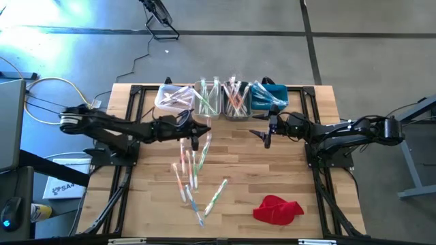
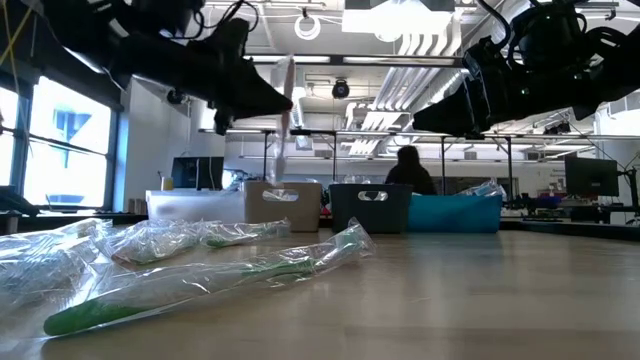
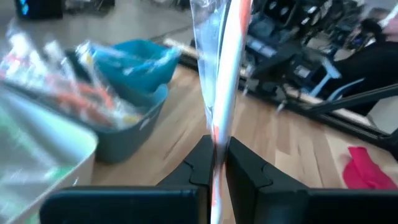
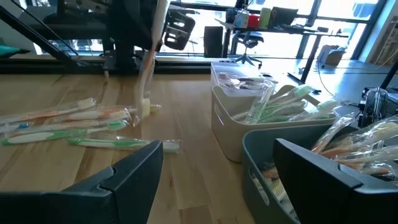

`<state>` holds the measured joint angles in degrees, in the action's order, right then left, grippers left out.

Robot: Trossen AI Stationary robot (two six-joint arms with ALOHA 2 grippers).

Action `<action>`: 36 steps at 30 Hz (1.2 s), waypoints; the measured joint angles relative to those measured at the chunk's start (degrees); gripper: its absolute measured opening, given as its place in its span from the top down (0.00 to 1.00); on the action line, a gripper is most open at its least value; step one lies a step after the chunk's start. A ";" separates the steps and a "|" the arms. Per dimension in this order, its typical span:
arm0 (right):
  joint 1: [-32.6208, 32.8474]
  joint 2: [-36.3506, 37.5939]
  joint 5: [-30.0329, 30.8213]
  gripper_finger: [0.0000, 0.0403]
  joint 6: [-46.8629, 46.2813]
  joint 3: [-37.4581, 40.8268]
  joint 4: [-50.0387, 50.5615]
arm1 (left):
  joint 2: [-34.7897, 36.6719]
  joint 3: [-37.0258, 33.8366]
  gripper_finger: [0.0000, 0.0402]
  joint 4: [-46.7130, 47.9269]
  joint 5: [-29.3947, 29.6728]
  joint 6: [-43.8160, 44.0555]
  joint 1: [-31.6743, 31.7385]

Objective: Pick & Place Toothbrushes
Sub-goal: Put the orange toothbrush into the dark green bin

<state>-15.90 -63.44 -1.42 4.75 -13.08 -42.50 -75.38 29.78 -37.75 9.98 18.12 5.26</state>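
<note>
Left gripper [image 1: 197, 131], seen from above, hangs over the wooden surface [image 1: 272, 170], clamped on an orange toothbrush [image 1: 204, 146] beside the row of bins [image 1: 225, 99]; loose toothbrushes [image 1: 194, 180] lie below it. Right gripper [image 1: 268, 133] hovers wide, holding nothing. Low view: a green toothbrush [image 2: 200, 285] lies nearest. Left wrist view: both fingers [image 3: 199, 165] pinch the wrapped brush. Right wrist view: the fingers [image 4: 134, 171] stand spread near the bins.
</note>
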 joint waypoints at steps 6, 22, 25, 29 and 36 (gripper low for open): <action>0.02 0.00 -0.11 0.26 0.00 0.00 -0.23 | -5.22 0.77 0.95 -7.36 -1.21 -4.00 0.02; 1.46 -1.23 -5.11 0.26 -3.50 0.02 -9.61 | -5.26 5.28 0.95 -7.52 -3.61 -9.15 0.02; 2.22 -3.50 -5.13 0.26 -3.48 0.02 -13.62 | -5.26 5.69 0.95 -8.04 -3.61 -10.58 0.00; 3.17 -8.02 -5.14 0.26 -3.27 -1.01 -18.03 | -5.26 6.61 0.95 -8.42 -4.53 -10.83 0.00; 4.86 -16.27 -5.01 0.26 -3.23 -6.57 -18.58 | -8.61 8.75 0.95 -8.95 -6.21 -10.83 -0.02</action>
<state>-11.04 -79.71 -6.43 1.52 -19.65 -61.08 -83.99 38.53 -46.69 3.77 7.29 5.23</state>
